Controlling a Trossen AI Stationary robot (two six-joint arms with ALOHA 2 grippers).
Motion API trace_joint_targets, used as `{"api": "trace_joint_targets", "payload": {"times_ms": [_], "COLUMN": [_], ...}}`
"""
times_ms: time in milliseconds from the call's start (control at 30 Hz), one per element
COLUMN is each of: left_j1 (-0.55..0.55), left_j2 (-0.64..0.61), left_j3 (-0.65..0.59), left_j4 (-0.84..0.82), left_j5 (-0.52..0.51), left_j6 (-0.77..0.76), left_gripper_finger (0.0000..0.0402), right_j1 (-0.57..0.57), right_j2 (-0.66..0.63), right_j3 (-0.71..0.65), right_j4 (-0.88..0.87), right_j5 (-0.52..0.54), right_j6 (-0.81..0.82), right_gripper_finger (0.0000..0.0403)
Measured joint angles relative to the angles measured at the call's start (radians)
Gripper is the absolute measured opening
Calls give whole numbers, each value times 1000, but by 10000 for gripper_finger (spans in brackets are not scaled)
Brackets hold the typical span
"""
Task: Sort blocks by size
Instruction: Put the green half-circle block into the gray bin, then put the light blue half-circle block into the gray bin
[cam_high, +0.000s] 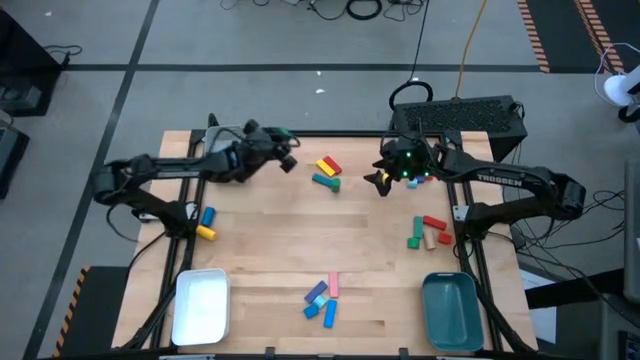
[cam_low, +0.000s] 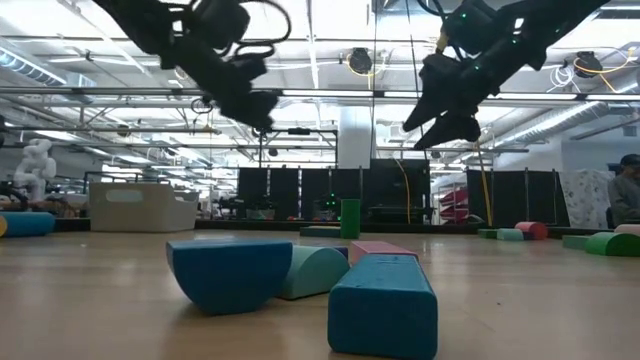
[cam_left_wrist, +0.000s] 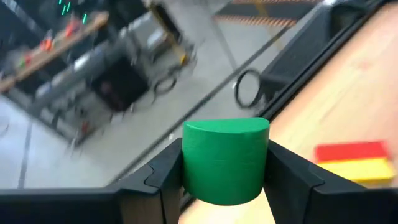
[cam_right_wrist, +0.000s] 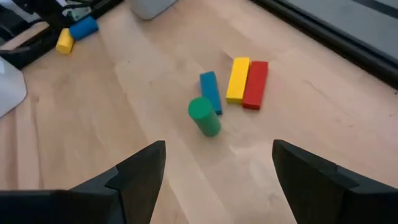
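**Left fingers carry a green half-round; right fingers hang spread to the right of the red-yellow-blue cluster**

We've got the left gripper (cam_high: 287, 160) up in the upper-left-centre of the high view, raised off the bench (cam_high: 270, 240), its fingers (cam_left_wrist: 165, 177) clamped on either flat side of a green half-round block (cam_left_wrist: 225, 160). The white tray (cam_high: 202, 305) sits at lower left and the teal tray (cam_high: 452, 308) at lower right, so we judge either drop-off lies well toward the bottom of the frame from this hand. Over on the right, the right gripper (cam_high: 380, 182) hovers with its fingers (cam_right_wrist: 140, 174) wide and holding nothing. Just to its left on the bench lie a red bar (cam_right_wrist: 255, 84) and yellow bar (cam_right_wrist: 237, 79) side by side, with a blue bar (cam_right_wrist: 210, 91) and green cylinder (cam_right_wrist: 203, 115) beside them. The right arm is the nearer one.
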Motion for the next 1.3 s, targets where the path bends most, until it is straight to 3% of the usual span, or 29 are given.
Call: {"api": "trace_joint_targets", "payload": {"times_ms": [267,500,733,1033,1300], "left_j1": [142,278,346,388,398], "left_j2": [-143,-127,-66,22,14], "left_j3": [0,0,-25,-31,-31], "left_j4": [-398,-672,-684,-677,-664], "left_j5": [9,47,152,153,152], "left_j6": [-206,-364,-401,-411,-409], "left_gripper_finger": [175,175,175,236,250], "right_j1": [30,60,69,69,49], "right_j2": [0,12,69,200,204], "right_j3": [0,0,0,0,0], "right_j4": [-87,-111,-116,-200,-219], "right_j5": [60,130,131,130,151], "right_j6": [-1,8,7,-52,-58], "right_gripper_finger": [279,279,279,279,279]}}
